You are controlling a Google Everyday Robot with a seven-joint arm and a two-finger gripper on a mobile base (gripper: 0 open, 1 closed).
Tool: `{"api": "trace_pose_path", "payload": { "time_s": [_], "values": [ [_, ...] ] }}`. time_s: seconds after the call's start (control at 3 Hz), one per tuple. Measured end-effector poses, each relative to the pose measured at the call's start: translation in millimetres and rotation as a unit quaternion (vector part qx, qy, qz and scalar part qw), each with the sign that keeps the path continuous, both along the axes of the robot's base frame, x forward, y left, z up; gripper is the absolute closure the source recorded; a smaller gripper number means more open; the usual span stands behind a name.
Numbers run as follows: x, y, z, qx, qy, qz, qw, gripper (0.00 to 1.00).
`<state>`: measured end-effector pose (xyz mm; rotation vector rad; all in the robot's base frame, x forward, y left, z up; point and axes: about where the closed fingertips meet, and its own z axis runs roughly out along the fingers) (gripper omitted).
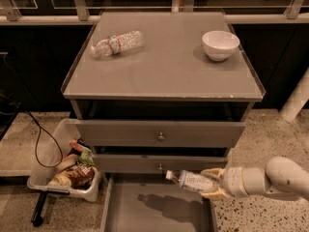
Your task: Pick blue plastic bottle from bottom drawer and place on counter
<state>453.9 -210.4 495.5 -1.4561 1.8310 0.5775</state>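
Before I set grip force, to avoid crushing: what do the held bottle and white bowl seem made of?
The blue plastic bottle, held by the gripper above the bottom drawer, looks like clear plastic: see-through body, white cap. The bowl on the counter seems glazed ceramic, glossy white; maybe plastic.

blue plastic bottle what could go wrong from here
The gripper holds the blue plastic bottle sideways by its base end above the bottom drawer; it could slip out.
Its cap sits close to the middle drawer front; lifting straight up may catch it.
The bowl on the counter is well clear of the arm.
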Motion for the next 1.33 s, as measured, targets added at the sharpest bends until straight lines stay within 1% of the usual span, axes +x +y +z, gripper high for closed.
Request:
{"api": "trace_pose_path", "payload": {
  "time_s": [0.33,0.67,1.0,1.33],
  "values": [
    [12.7,-12.2,39.8,-0.003,-0.020,-0.002,0.9998,1.00],
    [11.9,-11.9,41.4,-0.005,-0.022,-0.001,0.9998,1.00],
    [7.9,-17.2,83.1,-0.018,-0.060,-0.006,0.9980,1.00],
    [5.2,-28.2,151.4,-0.029,-0.113,-0.017,0.9930,1.00]
  ]
}}
